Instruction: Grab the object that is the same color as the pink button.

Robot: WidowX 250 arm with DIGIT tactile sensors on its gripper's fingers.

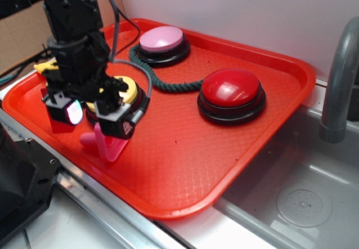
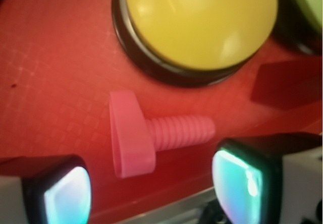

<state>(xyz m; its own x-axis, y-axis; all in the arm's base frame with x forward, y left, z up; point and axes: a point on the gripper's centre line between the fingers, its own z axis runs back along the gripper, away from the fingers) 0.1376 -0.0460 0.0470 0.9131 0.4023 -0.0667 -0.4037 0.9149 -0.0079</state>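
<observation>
The object is a small bright-pink plastic piece (image 1: 106, 142) with a flat rounded head and a ribbed peg (image 2: 136, 133), lying on the red tray near its front-left edge. My gripper (image 1: 91, 112) hangs just above it, open, with nothing between the fingers (image 2: 67, 193). In the wrist view the pink piece (image 2: 136, 133) lies between and slightly ahead of the two glowing pads. The pink button (image 1: 162, 40) sits on its black base at the back of the tray, well away from the gripper.
A yellow button (image 2: 197, 22) stands just behind the pink piece. A large red button (image 1: 231, 92) sits mid-right, and a dark green rope (image 1: 168, 83) curls between the buttons. A dark-red block (image 2: 287, 82) lies at the left. The tray's right rim (image 1: 168, 212) borders a metal sink (image 1: 303, 204).
</observation>
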